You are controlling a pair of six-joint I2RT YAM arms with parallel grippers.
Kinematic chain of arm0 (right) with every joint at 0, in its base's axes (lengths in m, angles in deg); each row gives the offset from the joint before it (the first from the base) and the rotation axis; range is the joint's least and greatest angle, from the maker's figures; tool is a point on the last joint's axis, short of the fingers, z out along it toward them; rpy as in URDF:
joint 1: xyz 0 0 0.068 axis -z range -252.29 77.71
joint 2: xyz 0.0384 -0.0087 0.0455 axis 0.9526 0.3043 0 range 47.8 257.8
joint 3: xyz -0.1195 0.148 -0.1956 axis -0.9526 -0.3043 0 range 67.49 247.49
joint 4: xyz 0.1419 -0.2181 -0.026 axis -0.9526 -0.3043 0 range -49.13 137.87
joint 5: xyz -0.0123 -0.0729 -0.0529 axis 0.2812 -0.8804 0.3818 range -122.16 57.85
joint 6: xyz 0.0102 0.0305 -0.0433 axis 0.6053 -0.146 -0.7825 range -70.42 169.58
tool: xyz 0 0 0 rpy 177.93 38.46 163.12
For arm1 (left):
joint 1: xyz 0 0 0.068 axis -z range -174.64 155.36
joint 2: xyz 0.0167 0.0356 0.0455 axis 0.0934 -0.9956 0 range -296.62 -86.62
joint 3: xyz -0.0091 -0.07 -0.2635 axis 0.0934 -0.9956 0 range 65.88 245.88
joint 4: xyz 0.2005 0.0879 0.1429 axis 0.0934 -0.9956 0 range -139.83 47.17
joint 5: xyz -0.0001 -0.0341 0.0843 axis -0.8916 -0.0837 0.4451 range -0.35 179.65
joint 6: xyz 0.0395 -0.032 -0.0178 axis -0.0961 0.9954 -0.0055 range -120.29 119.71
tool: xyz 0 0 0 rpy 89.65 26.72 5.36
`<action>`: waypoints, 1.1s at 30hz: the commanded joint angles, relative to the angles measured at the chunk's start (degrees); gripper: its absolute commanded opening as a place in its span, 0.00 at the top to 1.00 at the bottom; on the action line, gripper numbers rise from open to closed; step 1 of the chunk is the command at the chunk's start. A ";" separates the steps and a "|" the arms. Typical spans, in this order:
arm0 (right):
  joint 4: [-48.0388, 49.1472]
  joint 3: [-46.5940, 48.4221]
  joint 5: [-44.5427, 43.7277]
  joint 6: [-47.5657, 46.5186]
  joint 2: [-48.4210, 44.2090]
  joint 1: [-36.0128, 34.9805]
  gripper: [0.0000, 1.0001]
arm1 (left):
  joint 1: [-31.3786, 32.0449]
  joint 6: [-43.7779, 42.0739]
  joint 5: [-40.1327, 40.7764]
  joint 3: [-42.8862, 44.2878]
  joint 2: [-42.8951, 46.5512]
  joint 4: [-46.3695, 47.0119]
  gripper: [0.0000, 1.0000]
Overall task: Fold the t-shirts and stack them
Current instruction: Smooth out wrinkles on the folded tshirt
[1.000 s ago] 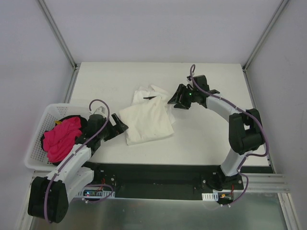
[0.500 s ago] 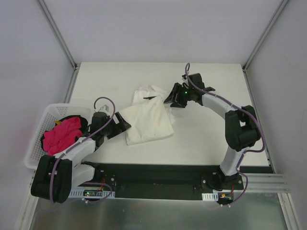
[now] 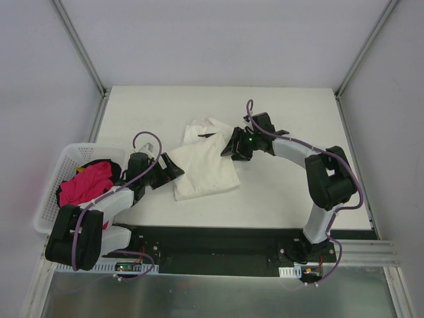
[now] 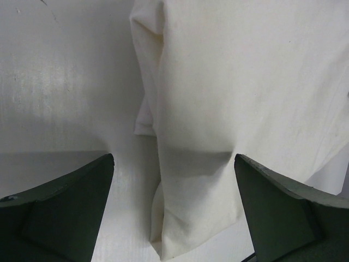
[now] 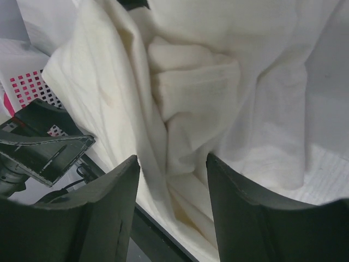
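Well, left gripper wide at t-shirt

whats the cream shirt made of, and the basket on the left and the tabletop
Cream t-shirt: looks like soft matte cotton-type knit; it slumps in loose creases and folds. Basket: probably moulded white plastic, judging by its stiff lattice walls. Tabletop: hard matte white surface, perhaps laminate; faint fine texture up close, material uncertain.

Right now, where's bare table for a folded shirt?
Free: the flat white table along its far edge, and the near patch between the cream-white cloth t-shirts and the right arm. Crowded: left gripper and right gripper at the t-shirts.
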 commanded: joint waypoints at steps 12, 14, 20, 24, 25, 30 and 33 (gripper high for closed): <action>5.20 -8.02 4.12 0.60 -5.24 4.23 0.45 | 4.82 2.57 -2.12 5.62 -7.77 2.61 0.10; 5.65 -8.03 4.30 0.96 -5.33 3.61 0.45 | 5.61 2.84 -2.21 6.15 -9.35 3.05 0.10; 5.73 -8.29 4.56 2.45 -6.47 0.62 0.45 | 7.81 3.28 -2.30 7.48 -11.73 4.10 0.11; 5.91 -9.08 4.21 2.98 -7.35 -1.22 0.45 | 8.16 3.19 -2.56 7.48 -11.73 4.46 0.10; 5.91 -9.08 4.03 3.15 -7.52 -1.49 0.45 | 8.16 3.19 -2.65 7.47 -11.73 4.46 0.11; 5.91 -7.94 4.03 4.21 -6.65 -3.16 0.45 | 8.16 3.28 -3.26 6.86 -11.73 4.90 0.11; 7.49 -7.59 3.86 5.00 -6.03 -3.86 0.45 | 8.16 3.36 -3.44 6.60 -11.47 5.07 0.11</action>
